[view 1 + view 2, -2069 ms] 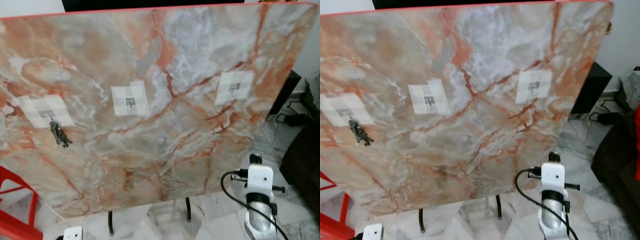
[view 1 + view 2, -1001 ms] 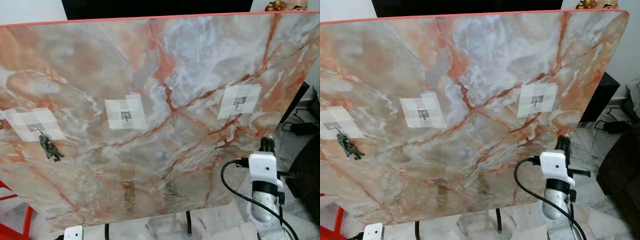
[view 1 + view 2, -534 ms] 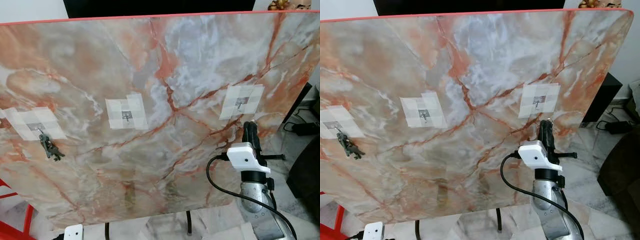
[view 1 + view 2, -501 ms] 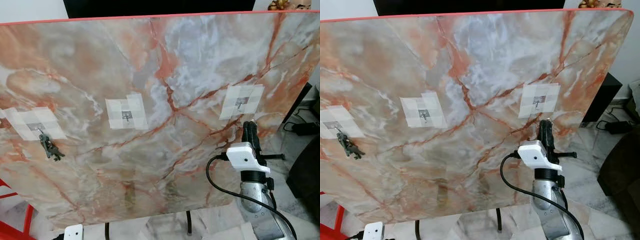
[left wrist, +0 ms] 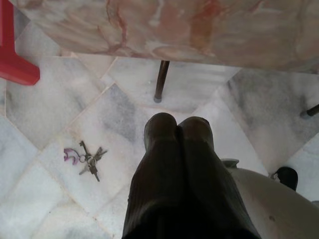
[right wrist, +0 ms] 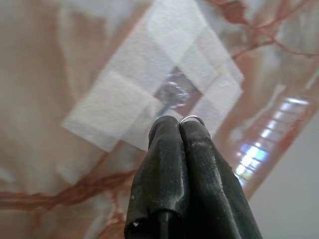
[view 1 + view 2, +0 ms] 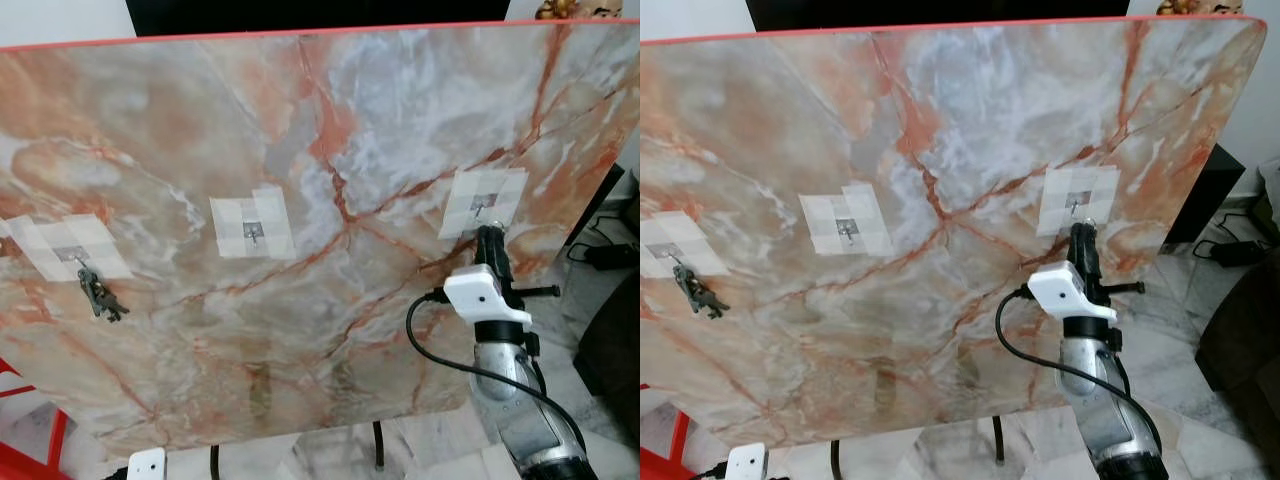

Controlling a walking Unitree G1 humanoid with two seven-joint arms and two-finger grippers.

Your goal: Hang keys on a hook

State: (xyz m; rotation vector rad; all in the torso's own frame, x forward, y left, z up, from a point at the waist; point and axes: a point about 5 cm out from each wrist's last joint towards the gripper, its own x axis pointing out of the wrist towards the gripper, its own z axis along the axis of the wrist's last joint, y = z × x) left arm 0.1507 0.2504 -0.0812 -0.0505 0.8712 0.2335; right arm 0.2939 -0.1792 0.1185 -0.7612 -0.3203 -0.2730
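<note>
Right pincer (image 6: pixel 178 122) at taped hook (image 6: pixel 172 94); second key bunch (image 5: pixel 85 159) on floor (image 5: pixel 45 104).

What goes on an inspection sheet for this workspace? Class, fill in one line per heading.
Surface: marbled board, propped on dark legs.
Job's things: hung keys on the left hook; middle hook bare; right hook taped on.
Clutter: floor keys with a purple tag.
Hands: right hand shut on a metal ring, just under the right hook; left hand shut, over the floor.
Cables: black cable loops from the right wrist.
Surroundings: tiled floor, red frame.
</note>
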